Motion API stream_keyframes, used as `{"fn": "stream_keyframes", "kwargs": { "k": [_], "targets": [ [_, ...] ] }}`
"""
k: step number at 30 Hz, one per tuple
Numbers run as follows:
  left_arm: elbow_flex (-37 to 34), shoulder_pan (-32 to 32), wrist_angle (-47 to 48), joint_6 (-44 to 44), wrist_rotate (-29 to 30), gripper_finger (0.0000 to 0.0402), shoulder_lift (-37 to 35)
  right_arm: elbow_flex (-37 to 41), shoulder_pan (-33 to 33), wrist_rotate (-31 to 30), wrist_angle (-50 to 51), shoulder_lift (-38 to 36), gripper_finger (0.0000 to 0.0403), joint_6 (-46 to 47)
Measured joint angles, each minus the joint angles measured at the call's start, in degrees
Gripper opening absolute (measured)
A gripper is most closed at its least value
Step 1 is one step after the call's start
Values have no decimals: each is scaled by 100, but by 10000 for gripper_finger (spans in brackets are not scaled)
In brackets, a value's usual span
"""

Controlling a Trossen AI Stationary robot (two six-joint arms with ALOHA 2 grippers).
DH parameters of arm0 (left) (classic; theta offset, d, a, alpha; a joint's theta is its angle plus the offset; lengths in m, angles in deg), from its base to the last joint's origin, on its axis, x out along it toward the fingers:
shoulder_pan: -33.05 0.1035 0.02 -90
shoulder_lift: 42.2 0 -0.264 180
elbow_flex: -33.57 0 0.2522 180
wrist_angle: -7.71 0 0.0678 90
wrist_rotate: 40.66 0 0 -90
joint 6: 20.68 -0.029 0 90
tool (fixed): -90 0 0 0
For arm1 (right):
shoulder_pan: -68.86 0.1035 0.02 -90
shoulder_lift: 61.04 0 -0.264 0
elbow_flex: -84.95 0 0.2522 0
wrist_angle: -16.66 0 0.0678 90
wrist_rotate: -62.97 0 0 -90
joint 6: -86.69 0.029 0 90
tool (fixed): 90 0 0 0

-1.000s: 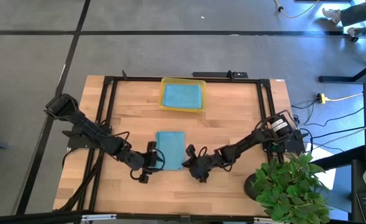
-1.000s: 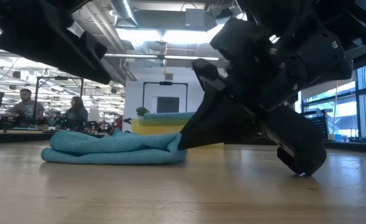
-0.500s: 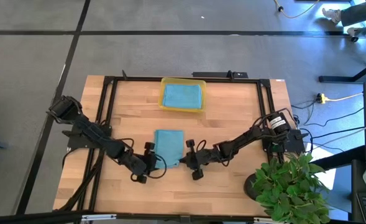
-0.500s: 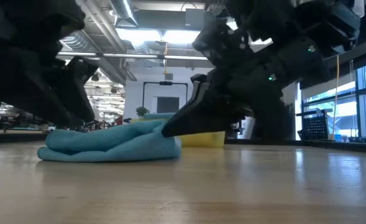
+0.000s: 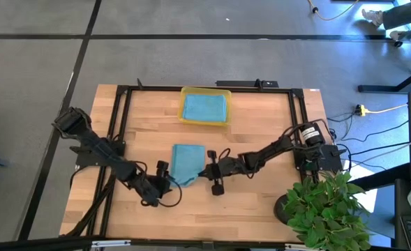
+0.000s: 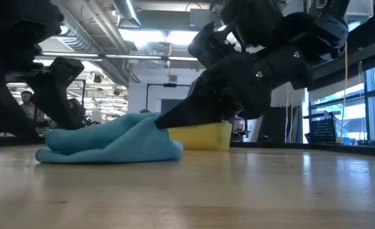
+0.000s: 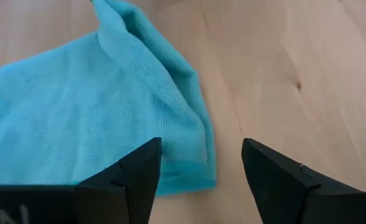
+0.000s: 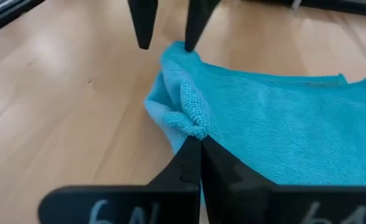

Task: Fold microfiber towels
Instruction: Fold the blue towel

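Towel: teal-blue soft microfiber towel (image 5: 187, 162) lies mid wooden table (image 5: 261, 132), folded; near edge lifted w/ a bunched corner.
Right gripper (image 8: 194, 144): fingers closed, pinching that bunched corner; raised off table in low view.
Left gripper (image 7: 201, 165): fingers apart, holding nothing; just beside towel's near-left edge, low over table.
Tray: rigid translucent yellow plastic tray (image 5: 204, 120) at far side of table; 2nd teal-blue cloth (image 5: 204, 107) inside.
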Motion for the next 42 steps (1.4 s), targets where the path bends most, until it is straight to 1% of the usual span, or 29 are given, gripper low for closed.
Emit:
{"fn": "stream_keyframes", "kwargs": {
  "k": [7,13,22,25,28,33,37,42],
  "targets": [
    [0,-191,167,-42,433,218,0,0,-140,241,-117,-2,0,340],
    [2,-197,372,-44,447,218,0,-2,-284,341,-267,-9,0,457],
    [2,-195,381,-196,708,217,0,3,-697,881,-338,-9,0,705],
    [2,-195,383,-197,747,217,0,151,-780,1074,-771,-13,0,818],
    [2,-195,379,-192,828,216,0,405,-821,1082,-1192,-13,0,952],
    [2,-18,118,-11,766,220,2,697,-831,1082,-1516,-13,0,1114],
    [2,160,-67,1,406,220,107,758,-831,1080,-1664,-13,0,1217],
    [2,124,-98,-335,390,222,466,763,-831,1082,-1657,-13,0,1214]
  ]
}}
